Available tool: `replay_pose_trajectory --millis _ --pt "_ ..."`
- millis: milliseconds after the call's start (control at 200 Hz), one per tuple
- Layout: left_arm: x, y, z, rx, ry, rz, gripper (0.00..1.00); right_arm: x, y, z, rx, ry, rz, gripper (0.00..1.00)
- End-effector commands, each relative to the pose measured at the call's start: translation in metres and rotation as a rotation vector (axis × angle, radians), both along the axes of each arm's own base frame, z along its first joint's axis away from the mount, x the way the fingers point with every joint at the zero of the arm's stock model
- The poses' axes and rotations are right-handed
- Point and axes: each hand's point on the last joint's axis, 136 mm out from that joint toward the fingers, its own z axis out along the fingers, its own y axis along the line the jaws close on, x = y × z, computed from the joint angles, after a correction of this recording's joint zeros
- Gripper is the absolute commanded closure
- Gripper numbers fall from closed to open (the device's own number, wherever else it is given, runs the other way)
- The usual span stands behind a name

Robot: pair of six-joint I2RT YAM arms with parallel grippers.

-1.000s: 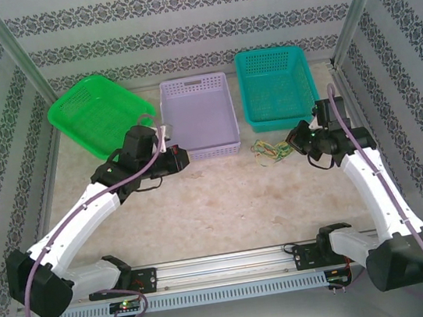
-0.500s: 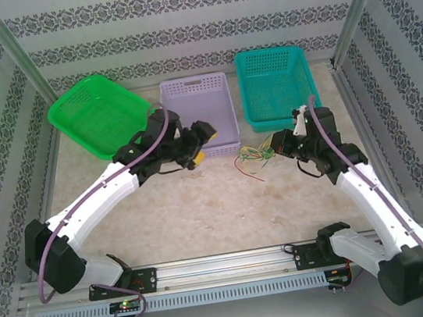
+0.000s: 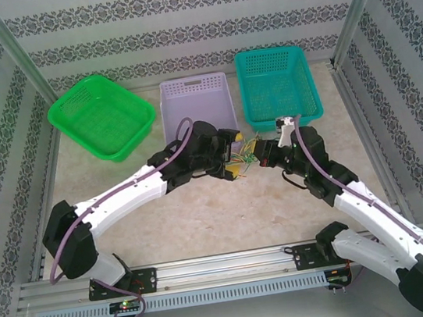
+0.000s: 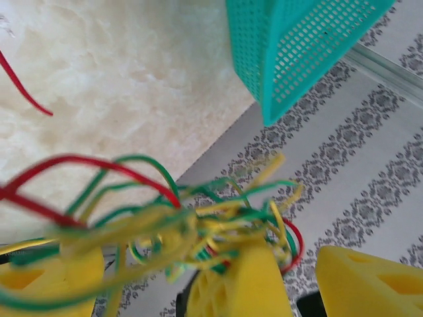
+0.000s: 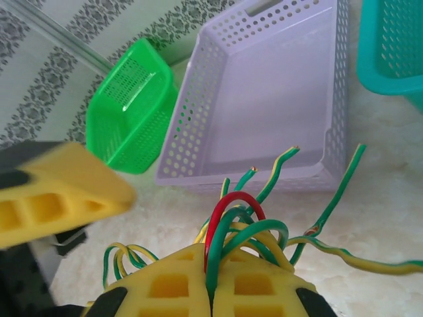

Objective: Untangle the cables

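Right gripper (image 5: 213, 292): jaws clenched on the cables (image 5: 241, 224); red, green and yellow loops rise straight out of the pinch; loose ends fan beyond the jaws toward the lilac basket (image 5: 264, 99). Left gripper (image 3: 234, 157): jaws spread wide, clamping nothing; the bundle hangs between them, blurred, so contact with either jaw cannot be told. Teal basket (image 4: 297, 46) ahead of the left jaws; green basket (image 5: 132, 112) beyond the right jaws, beside the lilac.
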Motion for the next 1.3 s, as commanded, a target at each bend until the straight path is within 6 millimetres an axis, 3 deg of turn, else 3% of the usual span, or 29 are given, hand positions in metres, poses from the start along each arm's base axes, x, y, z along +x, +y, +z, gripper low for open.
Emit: replay_pose_trajectory --millis 0,55,135,190,290,315,480,550,619,759,889,944,1104,1204,1269,1294 --pt "-0.001 0.008 -0.023 -0.076 0.203 0.187 0.21 0.002 -0.006 0.025 0.124 -0.065 -0.072 1.00" --pt "-0.002 0.017 -0.040 -0.046 0.210 0.220 0.37 0.000 -0.009 0.027 0.182 -0.061 -0.102 1.00" --pt "0.006 0.026 -0.052 -0.036 0.163 0.270 0.81 -0.002 -0.015 0.025 0.296 -0.031 -0.155 1.00" --pt "0.011 0.033 -0.055 -0.018 0.123 0.292 1.00 -0.002 -0.020 0.020 0.391 0.005 -0.201 1.00" --pt "0.015 0.038 -0.057 -0.018 0.066 0.304 1.00 0.001 -0.038 0.007 0.630 0.072 -0.346 1.00" --pt "0.015 0.039 -0.059 -0.020 0.062 0.305 1.00 0.001 -0.044 -0.008 0.689 0.109 -0.396 1.00" --pt "0.015 0.068 -0.057 0.032 -0.049 0.362 1.00 -0.004 -0.092 -0.052 1.139 0.256 -0.727 1.00" --pt "0.018 0.084 -0.052 0.048 -0.128 0.404 1.00 -0.006 -0.109 -0.054 1.253 0.256 -0.816 1.00" --pt "0.022 0.096 -0.049 0.053 -0.191 0.430 1.00 -0.010 -0.112 -0.054 1.277 0.313 -0.850 1.00" --pt "0.032 0.097 -0.042 0.000 -0.270 0.416 1.00 -0.016 -0.079 -0.069 1.136 0.551 -0.734 0.99" --pt "0.044 0.092 -0.023 0.002 -0.378 0.327 1.00 -0.034 -0.060 -0.082 0.860 0.699 -0.598 0.62" --pt "0.048 0.092 -0.012 0.033 -0.445 0.261 1.00 -0.038 -0.064 -0.068 0.795 0.681 -0.567 0.56" --pt "0.048 0.095 0.006 0.129 -0.595 0.088 1.00 -0.039 -0.084 -0.039 0.678 0.588 -0.550 0.53" --pt "0.045 0.095 0.013 0.149 -0.653 0.014 1.00 -0.028 -0.070 -0.009 0.551 0.503 -0.380 0.57" --pt "0.043 0.093 0.019 0.183 -0.696 -0.055 1.00 -0.022 -0.058 0.015 0.370 0.395 -0.224 0.58" --pt "0.042 0.092 0.022 0.207 -0.715 -0.083 1.00 -0.024 -0.056 0.015 0.287 0.397 -0.199 0.57"
